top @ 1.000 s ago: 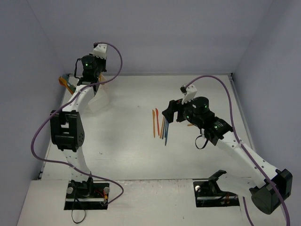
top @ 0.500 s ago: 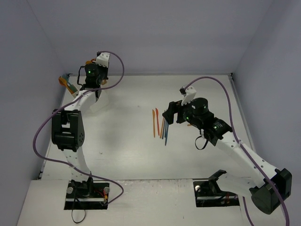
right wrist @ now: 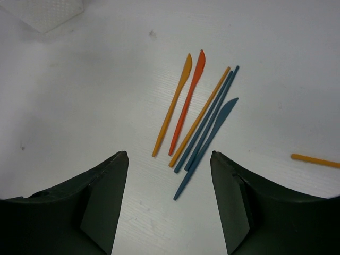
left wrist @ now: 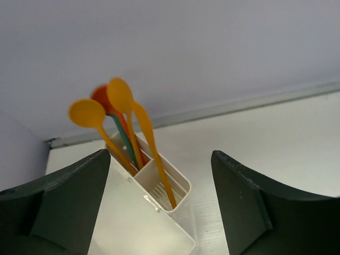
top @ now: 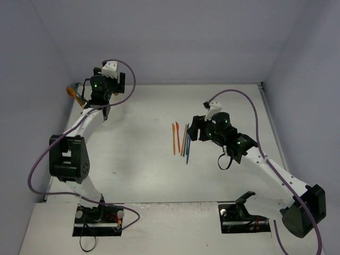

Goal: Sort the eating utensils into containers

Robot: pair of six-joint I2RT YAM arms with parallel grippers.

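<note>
- Left gripper [left wrist: 160, 154], shut a second ago, now gapes empty above the containers [left wrist: 149, 234].
- Right gripper [right wrist: 169, 154], wide and empty: come down squarely astride only the outermost blue knife [right wrist: 169, 111] just ahead.

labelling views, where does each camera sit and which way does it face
top external: above, behind the bases, looking down on the white table; left arm, right arm show whole
left wrist: on the left arm, facing white plastic organizer bins holding orange plastic spoons; left fingers at bottom corners
right wrist: on the right arm, looking down at loose orange, red and blue plastic utensils; right fingers below
shared: top external and right wrist both see those utensils
</note>
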